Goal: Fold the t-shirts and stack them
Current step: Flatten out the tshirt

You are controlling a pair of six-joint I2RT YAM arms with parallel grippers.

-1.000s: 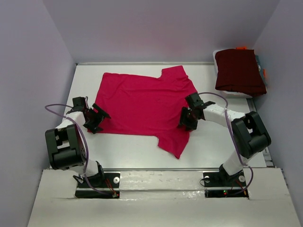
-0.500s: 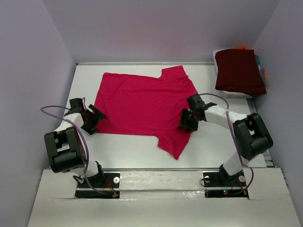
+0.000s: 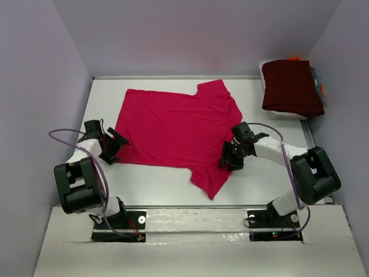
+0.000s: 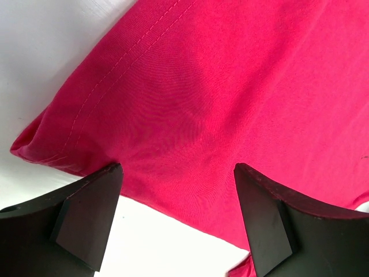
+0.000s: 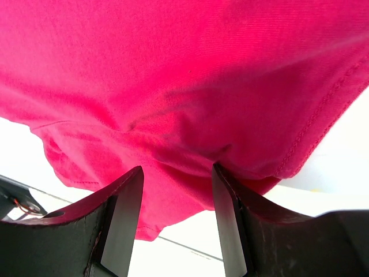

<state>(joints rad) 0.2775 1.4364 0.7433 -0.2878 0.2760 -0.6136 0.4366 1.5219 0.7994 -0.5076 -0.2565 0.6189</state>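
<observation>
Right hand [image 3: 230, 156] nearer, pressing on and dragging t-shirt [image 3: 173, 127]

no legible text, labels, brands, numbers or signs in any view. checked the crimson-pink t-shirt [image 3: 176, 133]: plain cloth, stitched hems only, no print or tag showing. checked the dark maroon folded t-shirt [image 3: 291, 85]: plain, nothing readable. nothing printed on the arm housings that can be made out at this resolution.
</observation>
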